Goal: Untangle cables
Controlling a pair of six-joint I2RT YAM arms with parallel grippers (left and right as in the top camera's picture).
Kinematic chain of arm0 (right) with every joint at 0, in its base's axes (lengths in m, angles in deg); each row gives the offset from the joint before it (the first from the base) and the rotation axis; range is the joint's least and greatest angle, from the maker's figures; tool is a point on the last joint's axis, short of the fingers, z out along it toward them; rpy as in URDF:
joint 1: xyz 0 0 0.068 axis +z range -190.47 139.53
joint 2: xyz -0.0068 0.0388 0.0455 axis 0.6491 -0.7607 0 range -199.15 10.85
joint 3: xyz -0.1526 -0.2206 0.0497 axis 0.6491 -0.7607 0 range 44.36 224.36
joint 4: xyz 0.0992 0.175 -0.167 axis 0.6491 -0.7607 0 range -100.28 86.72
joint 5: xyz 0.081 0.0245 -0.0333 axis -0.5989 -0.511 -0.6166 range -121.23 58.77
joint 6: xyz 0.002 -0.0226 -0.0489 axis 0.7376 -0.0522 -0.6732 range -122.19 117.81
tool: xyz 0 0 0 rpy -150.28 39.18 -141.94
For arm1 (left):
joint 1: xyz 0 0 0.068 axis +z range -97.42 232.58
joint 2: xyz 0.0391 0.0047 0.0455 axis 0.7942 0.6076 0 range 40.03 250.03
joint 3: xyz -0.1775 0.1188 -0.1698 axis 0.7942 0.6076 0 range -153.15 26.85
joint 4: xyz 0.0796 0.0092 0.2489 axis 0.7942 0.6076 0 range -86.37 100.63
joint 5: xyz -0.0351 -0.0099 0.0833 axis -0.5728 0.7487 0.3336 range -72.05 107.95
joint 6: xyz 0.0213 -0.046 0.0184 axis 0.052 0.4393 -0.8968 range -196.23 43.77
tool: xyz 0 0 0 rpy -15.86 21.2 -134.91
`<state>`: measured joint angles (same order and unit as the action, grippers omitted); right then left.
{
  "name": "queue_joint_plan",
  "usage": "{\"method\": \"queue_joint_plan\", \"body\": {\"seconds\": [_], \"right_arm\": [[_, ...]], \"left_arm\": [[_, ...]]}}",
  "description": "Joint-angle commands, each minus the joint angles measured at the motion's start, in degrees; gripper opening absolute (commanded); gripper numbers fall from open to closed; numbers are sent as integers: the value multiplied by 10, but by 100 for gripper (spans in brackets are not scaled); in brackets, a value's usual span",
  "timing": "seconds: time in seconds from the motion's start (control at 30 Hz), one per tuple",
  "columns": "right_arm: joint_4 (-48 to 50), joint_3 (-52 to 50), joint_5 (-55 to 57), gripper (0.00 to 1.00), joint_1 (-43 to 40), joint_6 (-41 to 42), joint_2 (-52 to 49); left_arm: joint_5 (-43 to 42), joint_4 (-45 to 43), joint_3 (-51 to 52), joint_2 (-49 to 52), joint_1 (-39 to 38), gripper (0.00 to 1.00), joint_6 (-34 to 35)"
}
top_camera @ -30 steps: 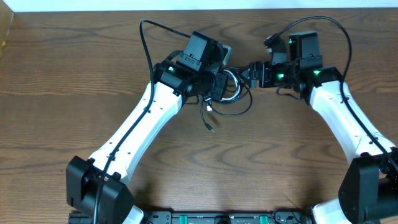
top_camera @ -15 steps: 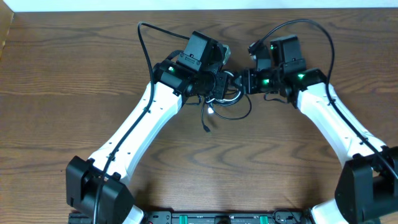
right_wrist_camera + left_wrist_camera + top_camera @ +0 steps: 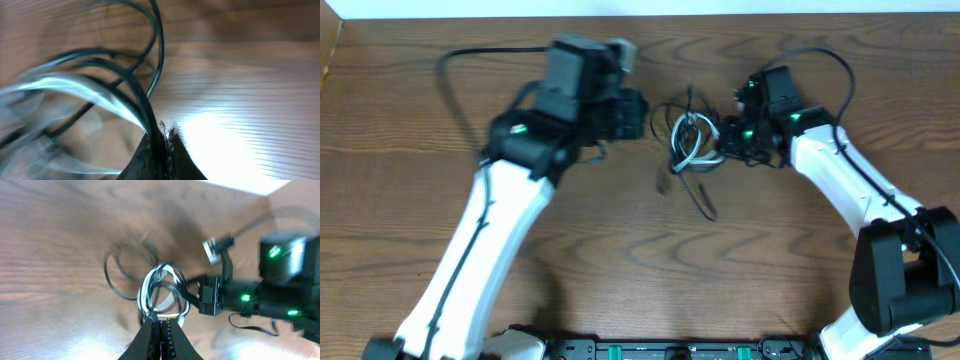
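The cables (image 3: 691, 140) hang in a loose bunch above the worktop (image 3: 620, 260), upper middle of the overhead frame. They look thin, light and floppy, and apt to snag where they cross. The right claw (image 3: 724, 137) pinches strands at the bunch's right edge. The left claw (image 3: 646, 112), just left of the bunch, is pressed together; whether it holds a strand I cannot tell. I'd take one strand near a free end.
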<state>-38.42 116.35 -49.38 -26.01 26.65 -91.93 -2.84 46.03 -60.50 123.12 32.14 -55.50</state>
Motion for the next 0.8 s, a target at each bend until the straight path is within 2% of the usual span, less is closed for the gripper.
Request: {"method": "queue_joint_plan", "body": {"seconds": [0.0,0.17,0.23,0.33,0.57,0.77], "right_arm": [[-20,-5,49,1,-36,-3,-10],[-32,-5,7,1,-64,-72,-10],[-23,-5,-75,1,-65,-147,-10],[-17,-1,-154,1,-60,-195,-9],[-13,40,-248,1,-52,-197,19],[-10,80,-352,1,-66,-208,53]], "left_arm": [[2,7,-12,-40,33,8,12],[2,19,-11,-40,52,8,12],[3,24,-10,-32,52,8,10],[3,30,-10,-16,51,8,5],[2,43,-10,35,51,8,0],[-60,33,-10,61,51,8,-73]]}}
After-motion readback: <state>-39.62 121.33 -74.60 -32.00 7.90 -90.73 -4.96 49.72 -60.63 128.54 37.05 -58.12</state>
